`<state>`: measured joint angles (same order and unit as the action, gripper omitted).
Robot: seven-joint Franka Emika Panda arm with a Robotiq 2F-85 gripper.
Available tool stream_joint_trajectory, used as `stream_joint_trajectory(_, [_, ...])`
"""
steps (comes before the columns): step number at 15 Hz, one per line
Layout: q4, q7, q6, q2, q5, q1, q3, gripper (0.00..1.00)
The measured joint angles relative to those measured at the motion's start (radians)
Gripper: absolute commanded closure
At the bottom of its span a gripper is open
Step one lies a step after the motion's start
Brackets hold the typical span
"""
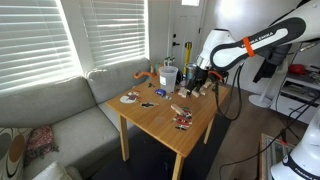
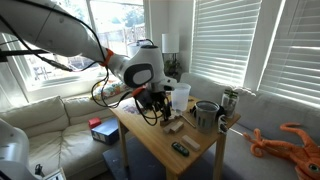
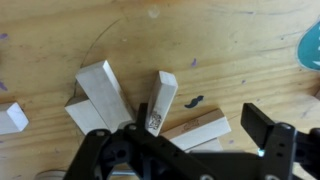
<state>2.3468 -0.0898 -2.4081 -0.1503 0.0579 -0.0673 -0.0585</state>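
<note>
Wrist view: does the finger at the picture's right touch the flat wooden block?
Apart. Wrist view shows bare table between that finger and the flat wooden block.

Wooden blocks partly hidden under tool, teal object cut off
</note>
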Motion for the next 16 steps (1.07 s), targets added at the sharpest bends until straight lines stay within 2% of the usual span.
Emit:
stream_joint_trajectory(7, [-0.052, 0.002, -0.015, 0.053, 0.000, 0.022, 0.021, 0.06])
stream_joint_trajectory(8, [-0.059, 0.002, -0.015, 0.059, 0.000, 0.024, 0.022, 0.10])
stream_joint_trajectory(9, [-0.065, 0.002, -0.016, 0.065, 0.000, 0.025, 0.023, 0.32])
stream_joint_trajectory(11, [-0.076, 0.003, -0.016, 0.075, 0.000, 0.028, 0.023, 0.36])
stream_joint_trajectory(16, [-0.090, 0.003, -0.013, 0.085, -0.003, 0.030, 0.023, 0.72])
